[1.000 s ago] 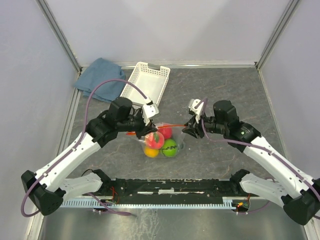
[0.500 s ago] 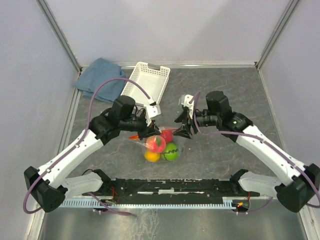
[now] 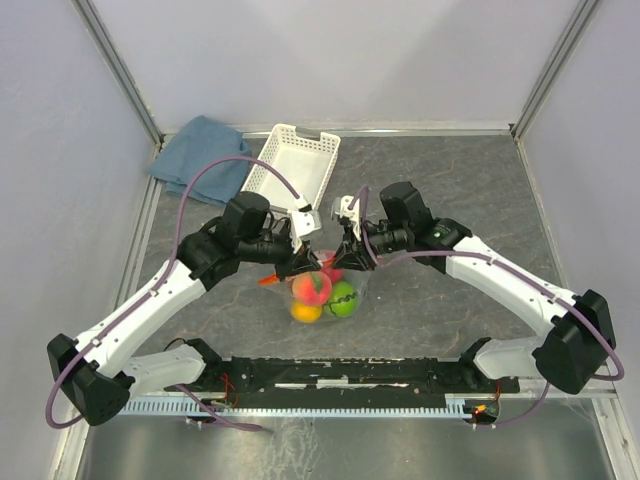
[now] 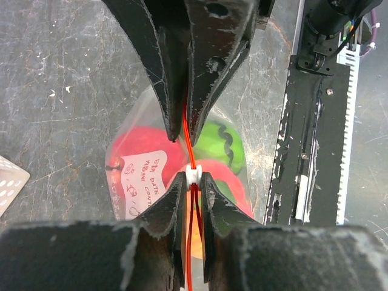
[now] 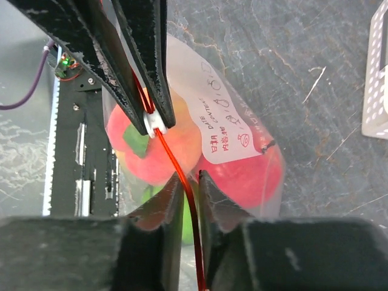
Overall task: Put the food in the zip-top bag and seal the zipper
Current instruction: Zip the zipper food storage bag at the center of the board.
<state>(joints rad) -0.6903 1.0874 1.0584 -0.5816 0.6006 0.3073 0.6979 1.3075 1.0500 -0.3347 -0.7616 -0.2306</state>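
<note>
Where the two arms meet over the middle of the table (image 3: 450, 180), the overhead camera shows the left gripper (image 3: 303, 263) and the right gripper (image 3: 335, 258) tip to tip above the bag (image 3: 356, 287). The bag rests on the table just ahead of the arm bases. Through its clear plastic show a red-pink fruit (image 3: 312, 286), a green one (image 3: 342, 298) and an orange one (image 3: 303, 311). A short end of the zipper (image 3: 268, 281) sticks out to the left, under the left gripper. A white basket (image 3: 295, 165) and a blue cloth (image 3: 200, 155) lie well apart from the bag, at the far side.

From the left wrist, that arm's own fingers (image 4: 173, 200) come up from the bottom edge, pressed together on the zipper, with a small white slider (image 4: 192, 174) sitting right at their tips. The right gripper reaches in from the top, its fingers likewise closed on the strip, a little further along. Below them the bag holds red and green food, and a white label (image 4: 145, 182) with handwriting faces the camera. A corner of the basket shows at the left edge.

From the right wrist, its own fingers (image 5: 213, 203) pinch the zipper, which runs between them as a thin orange-red line. The left gripper comes down from the upper left with the white slider at its tips. The label lies over a red fruit, and a peach-and-red one sits to its left inside the bag.
</note>
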